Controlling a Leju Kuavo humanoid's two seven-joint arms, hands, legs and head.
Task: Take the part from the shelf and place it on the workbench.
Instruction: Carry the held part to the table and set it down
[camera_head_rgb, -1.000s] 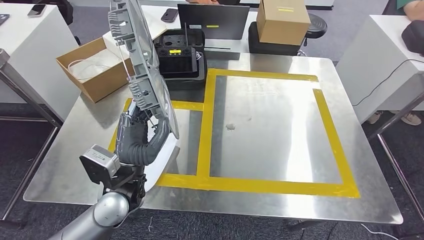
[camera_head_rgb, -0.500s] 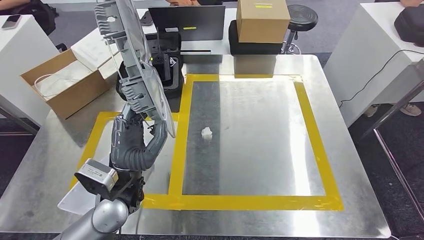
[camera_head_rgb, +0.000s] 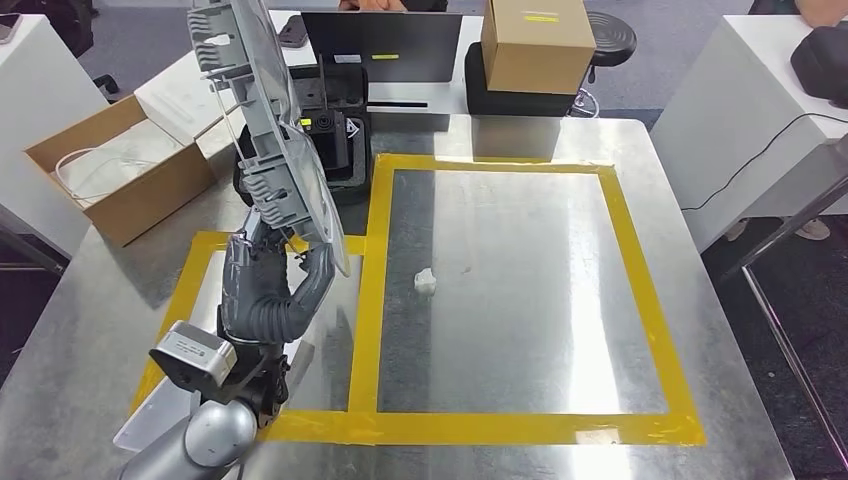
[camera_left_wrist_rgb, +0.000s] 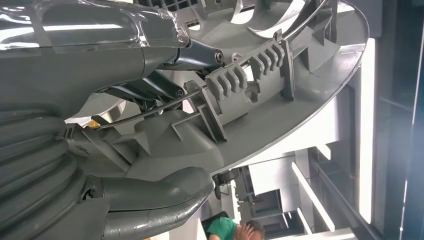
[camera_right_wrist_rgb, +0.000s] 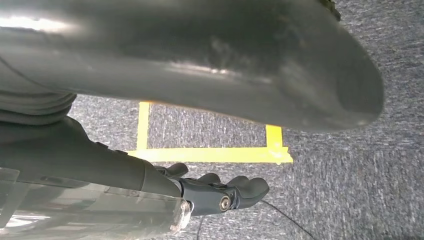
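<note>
My left hand (camera_head_rgb: 265, 290) grips the lower edge of the part (camera_head_rgb: 275, 150), a large grey ribbed plastic panel with a clear curved face. It stands upright and leans slightly over the left side of the steel workbench (camera_head_rgb: 520, 300). Close up in the left wrist view, the part (camera_left_wrist_rgb: 280, 100) rests against my left hand (camera_left_wrist_rgb: 75, 165), with the thumb (camera_left_wrist_rgb: 150, 200) under its rim. My right hand (camera_right_wrist_rgb: 100, 165) hangs above grey carpet with nothing in it, its dark fingers (camera_right_wrist_rgb: 220, 192) apart from the thumb.
Yellow tape (camera_head_rgb: 640, 290) frames a big rectangle on the bench, with a small white scrap (camera_head_rgb: 425, 281) inside it. At the back stand a black case (camera_head_rgb: 330, 135), an open cardboard box (camera_head_rgb: 110, 175) and a closed box (camera_head_rgb: 535, 45). White tables flank both sides.
The whole picture has shifted: the camera moved, and the bench now sits nearer and more centred. My left hand holds the part in the same upright pose.
</note>
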